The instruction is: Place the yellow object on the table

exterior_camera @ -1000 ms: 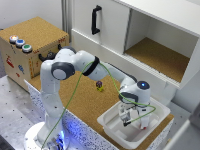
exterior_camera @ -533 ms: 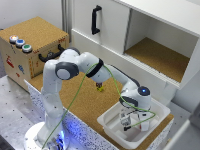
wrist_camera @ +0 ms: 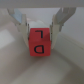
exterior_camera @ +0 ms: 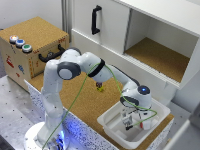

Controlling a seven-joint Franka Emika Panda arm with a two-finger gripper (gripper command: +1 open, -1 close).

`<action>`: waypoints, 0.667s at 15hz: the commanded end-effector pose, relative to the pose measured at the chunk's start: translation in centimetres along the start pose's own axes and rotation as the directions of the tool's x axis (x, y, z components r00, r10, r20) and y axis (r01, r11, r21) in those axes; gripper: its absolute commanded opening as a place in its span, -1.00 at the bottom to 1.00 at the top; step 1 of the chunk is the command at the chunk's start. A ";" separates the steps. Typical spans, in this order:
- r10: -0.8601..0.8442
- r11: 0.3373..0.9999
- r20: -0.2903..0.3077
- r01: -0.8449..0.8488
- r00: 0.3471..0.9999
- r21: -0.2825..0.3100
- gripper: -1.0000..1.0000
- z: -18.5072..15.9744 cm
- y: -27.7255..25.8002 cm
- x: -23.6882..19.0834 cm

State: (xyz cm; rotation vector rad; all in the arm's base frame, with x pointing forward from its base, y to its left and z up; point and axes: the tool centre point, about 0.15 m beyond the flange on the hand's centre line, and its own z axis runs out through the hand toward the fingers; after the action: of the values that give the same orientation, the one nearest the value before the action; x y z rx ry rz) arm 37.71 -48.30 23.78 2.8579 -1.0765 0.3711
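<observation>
Fingers (wrist_camera: 39, 26) of our gripper (exterior_camera: 131, 120) clench a small red cube with dark letters (wrist_camera: 39, 41) inside the white plastic bin (exterior_camera: 112, 121), which sits on the cork-brown tabletop (exterior_camera: 85, 100); we see the cube's red edge.

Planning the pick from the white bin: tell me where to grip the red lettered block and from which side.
Grip the block on its two flat, parallel side faces, coming straight down from above: the white bin has walls that rule out a sideways approach. The gripper has a finger on either side of it; whether they touch is unclear.
</observation>
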 end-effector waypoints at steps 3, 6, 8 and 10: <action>-0.299 0.898 -0.177 0.340 0.938 0.281 -1.00 -14.3 -11.0 -4.4; -0.540 0.751 -0.185 0.569 0.821 0.334 -1.00 -17.0 -18.4 -8.8; -0.668 0.648 -0.161 0.674 0.726 0.354 -1.00 -16.9 -21.9 -12.2; -0.799 0.543 -0.087 0.775 0.596 0.323 -1.00 -14.8 -24.7 -15.7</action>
State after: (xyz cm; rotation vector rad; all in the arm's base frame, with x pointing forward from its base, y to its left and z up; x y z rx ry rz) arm 40.30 -28.09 37.71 3.3796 -0.0030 0.5986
